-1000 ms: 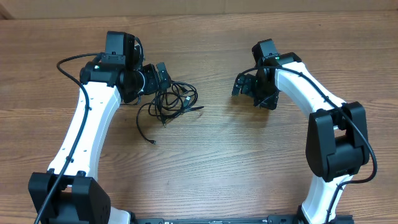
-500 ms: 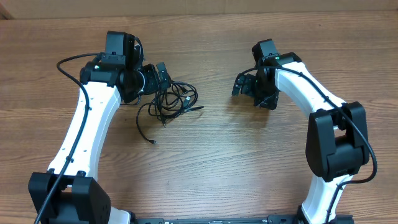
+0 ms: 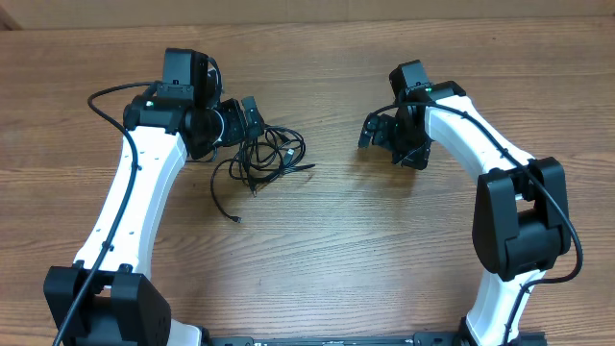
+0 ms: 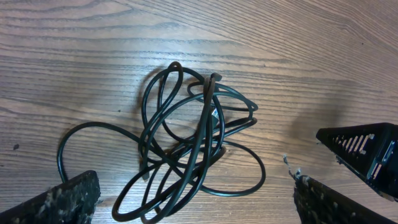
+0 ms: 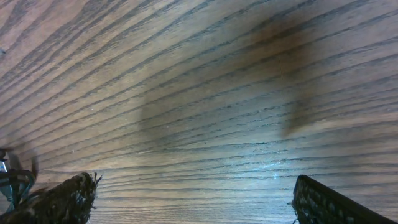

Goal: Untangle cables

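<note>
The cables [image 3: 261, 159] are thin black cords in a loose tangle of loops on the wooden table, left of centre, with one strand trailing down to a small plug end [image 3: 236, 220]. My left gripper [image 3: 246, 119] is open well above the tangle's upper left edge. In the left wrist view the cables [image 4: 186, 146] lie between and ahead of its open fingers [image 4: 194, 202]. My right gripper [image 3: 371, 131] is open and empty over bare wood to the right of the tangle. Its wrist view shows only table between its fingers [image 5: 194, 199].
The wooden table [image 3: 365, 250] runs across the whole view. The two white arms rise from bases at the front left [image 3: 106, 303] and front right [image 3: 514, 240]. Cardboard edge runs along the far side [image 3: 317, 10].
</note>
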